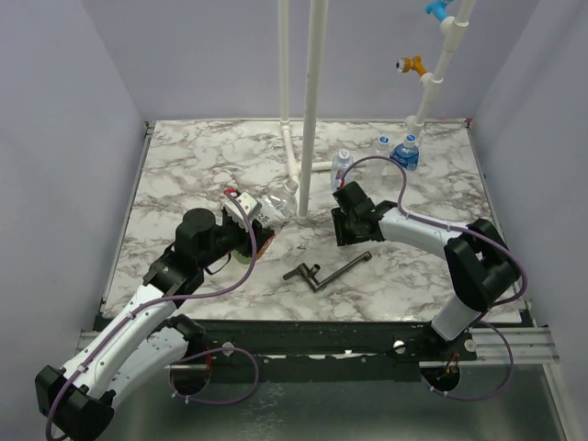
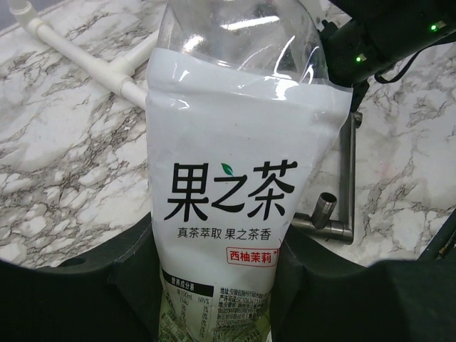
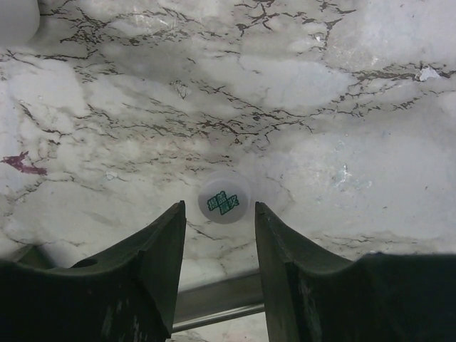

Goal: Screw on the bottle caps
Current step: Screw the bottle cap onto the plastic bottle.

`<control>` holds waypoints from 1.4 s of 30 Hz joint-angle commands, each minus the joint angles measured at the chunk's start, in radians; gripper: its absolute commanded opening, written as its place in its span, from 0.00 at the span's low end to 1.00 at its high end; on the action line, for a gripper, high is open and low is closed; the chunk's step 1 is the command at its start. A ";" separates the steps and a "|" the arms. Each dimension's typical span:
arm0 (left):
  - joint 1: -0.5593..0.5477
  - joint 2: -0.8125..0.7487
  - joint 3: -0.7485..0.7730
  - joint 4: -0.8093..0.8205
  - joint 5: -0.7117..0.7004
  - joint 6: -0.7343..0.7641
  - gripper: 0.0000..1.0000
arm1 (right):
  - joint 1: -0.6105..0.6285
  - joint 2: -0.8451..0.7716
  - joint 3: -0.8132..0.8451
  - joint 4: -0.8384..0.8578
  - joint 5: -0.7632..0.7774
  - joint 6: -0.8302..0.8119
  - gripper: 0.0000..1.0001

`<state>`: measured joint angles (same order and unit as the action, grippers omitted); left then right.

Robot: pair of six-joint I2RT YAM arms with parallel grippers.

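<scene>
A: Right gripper (image 3: 218,214), state?
B: Jaws are seen part open and nothing is gripped. A white cap (image 3: 224,197) with green print is framed just ahead of the fingertips. It lies flat on the marble table (image 1: 184,175), and a thin gap is seen on each side.
A: Left gripper (image 2: 214,274)?
B: It is closed around a clear bottle (image 2: 235,142) with a white label, gripped low on the body. The bottle's clear shoulder is pointed toward the right gripper.
A: Further out?
B: A grey metal L-shaped pipe piece is laid on the table between the arms. Three small bottles (image 1: 405,152) are stood at the back right, near the white pipes (image 1: 312,83).
</scene>
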<state>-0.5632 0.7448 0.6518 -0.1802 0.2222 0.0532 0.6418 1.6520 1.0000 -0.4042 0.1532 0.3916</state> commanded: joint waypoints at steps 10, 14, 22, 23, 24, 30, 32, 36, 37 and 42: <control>-0.001 -0.027 -0.023 0.065 0.085 0.018 0.00 | 0.022 0.066 0.025 0.020 0.054 -0.018 0.44; -0.001 -0.021 -0.034 0.065 0.092 0.037 0.00 | 0.022 0.087 0.031 0.029 0.048 -0.026 0.41; -0.001 -0.001 -0.034 0.069 0.134 0.060 0.00 | 0.022 0.027 0.045 -0.018 0.029 -0.010 0.21; -0.001 0.006 -0.036 0.074 0.150 0.058 0.00 | 0.022 -0.002 0.061 -0.039 0.026 -0.004 0.21; -0.001 0.014 -0.035 0.082 0.168 0.053 0.00 | 0.021 -0.033 0.078 -0.064 0.018 0.005 0.20; -0.010 0.031 -0.042 0.140 0.288 0.057 0.00 | -0.123 -0.309 0.109 -0.096 -0.359 0.014 0.20; -0.012 0.032 -0.042 0.153 0.322 0.069 0.00 | -0.198 -0.391 0.098 -0.072 -0.549 0.016 0.20; -0.017 0.046 -0.051 0.176 0.413 0.065 0.00 | -0.227 -0.465 0.126 -0.070 -0.779 0.024 0.21; -0.018 0.051 -0.049 0.175 0.428 0.060 0.00 | -0.231 -0.476 0.131 -0.070 -0.823 0.033 0.21; -0.024 0.037 -0.050 0.200 0.489 0.058 0.00 | -0.239 -0.508 0.140 -0.007 -1.038 0.091 0.21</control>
<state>-0.5785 0.7959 0.6086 -0.0437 0.5972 0.1062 0.4065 1.1549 1.1278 -0.4496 -0.6052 0.4232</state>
